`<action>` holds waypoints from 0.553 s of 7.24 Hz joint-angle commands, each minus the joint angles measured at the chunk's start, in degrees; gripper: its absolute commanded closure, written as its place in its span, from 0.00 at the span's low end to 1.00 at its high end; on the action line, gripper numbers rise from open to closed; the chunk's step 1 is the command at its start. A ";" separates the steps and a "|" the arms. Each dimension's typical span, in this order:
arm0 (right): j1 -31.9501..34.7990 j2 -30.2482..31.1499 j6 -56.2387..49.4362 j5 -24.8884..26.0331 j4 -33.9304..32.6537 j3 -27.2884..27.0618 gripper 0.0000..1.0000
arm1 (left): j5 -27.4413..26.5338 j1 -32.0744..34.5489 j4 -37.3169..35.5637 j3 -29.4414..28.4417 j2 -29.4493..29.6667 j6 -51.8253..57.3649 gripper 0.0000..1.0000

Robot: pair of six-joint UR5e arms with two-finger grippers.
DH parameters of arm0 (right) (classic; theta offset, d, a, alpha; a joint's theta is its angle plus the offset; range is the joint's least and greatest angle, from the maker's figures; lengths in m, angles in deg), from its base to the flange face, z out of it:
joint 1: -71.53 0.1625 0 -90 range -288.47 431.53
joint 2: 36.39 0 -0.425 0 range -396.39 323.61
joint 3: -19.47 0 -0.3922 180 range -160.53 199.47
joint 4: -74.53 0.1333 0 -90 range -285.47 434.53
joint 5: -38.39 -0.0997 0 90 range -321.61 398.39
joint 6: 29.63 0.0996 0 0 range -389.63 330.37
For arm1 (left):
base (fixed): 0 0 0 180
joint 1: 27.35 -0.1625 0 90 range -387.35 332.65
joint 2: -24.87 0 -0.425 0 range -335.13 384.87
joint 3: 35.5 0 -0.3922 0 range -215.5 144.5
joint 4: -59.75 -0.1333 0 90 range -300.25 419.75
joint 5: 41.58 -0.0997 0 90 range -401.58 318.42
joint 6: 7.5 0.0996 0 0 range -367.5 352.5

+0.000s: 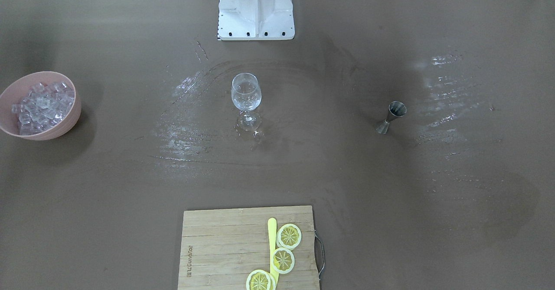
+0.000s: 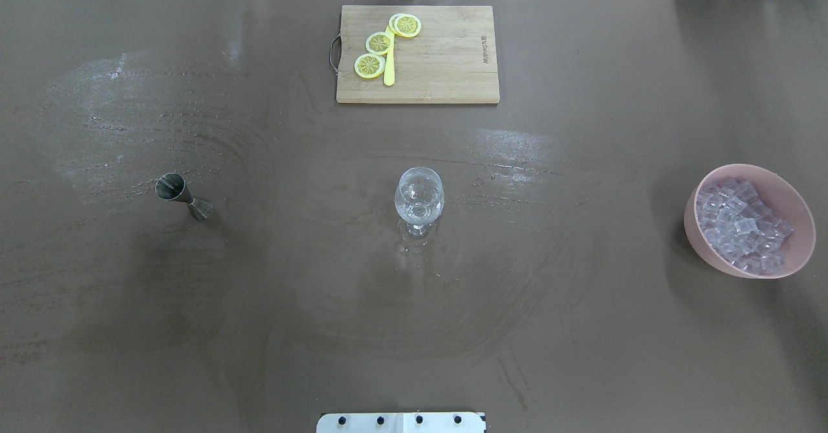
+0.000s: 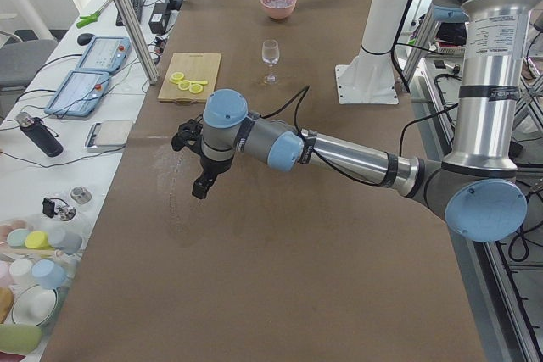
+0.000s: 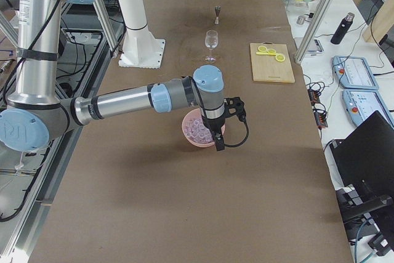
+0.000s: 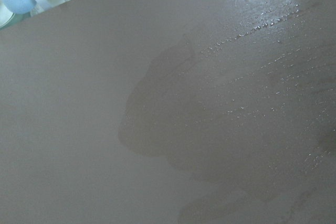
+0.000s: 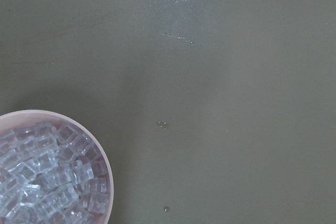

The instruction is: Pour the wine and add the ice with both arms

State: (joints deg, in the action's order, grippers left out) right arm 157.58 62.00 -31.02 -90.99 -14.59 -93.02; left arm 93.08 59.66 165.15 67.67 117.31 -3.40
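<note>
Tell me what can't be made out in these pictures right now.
Left arm: jaws' state, seen only from the left side view, too small.
Right arm: jaws' state, same, right side view.
Pink bowl: cut off by right wrist view's edges.
Jigger: contents, too small.

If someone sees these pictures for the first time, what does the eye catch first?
Likely the wine glass standing alone at the table's middle, then the pink bowl heaped with ice on the robot's right. In the side views the left arm and the right arm stretch over the table, the right one by the bowl.
</note>
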 commanded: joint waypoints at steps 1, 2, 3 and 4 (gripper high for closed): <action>0.00 0.14 0.07 -0.08 0.17 0.08 0.01 | 0.08 -2.54 6.45 -0.08 2.65 -0.76 0.02; 0.00 0.31 0.16 -0.08 0.17 0.09 0.01 | -0.01 -4.55 11.26 -0.17 2.39 -6.33 0.02; 0.00 0.32 0.16 -0.08 0.09 0.09 0.00 | -0.53 -8.14 20.62 -0.52 0.74 -15.53 0.02; 0.00 0.40 0.25 -0.08 0.09 0.09 0.01 | -1.41 -11.83 29.59 -0.43 -1.02 -25.45 0.02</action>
State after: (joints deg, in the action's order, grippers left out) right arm 157.58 62.31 -30.85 -91.07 -14.47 -92.94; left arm 92.51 52.06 184.29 67.29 118.12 -17.77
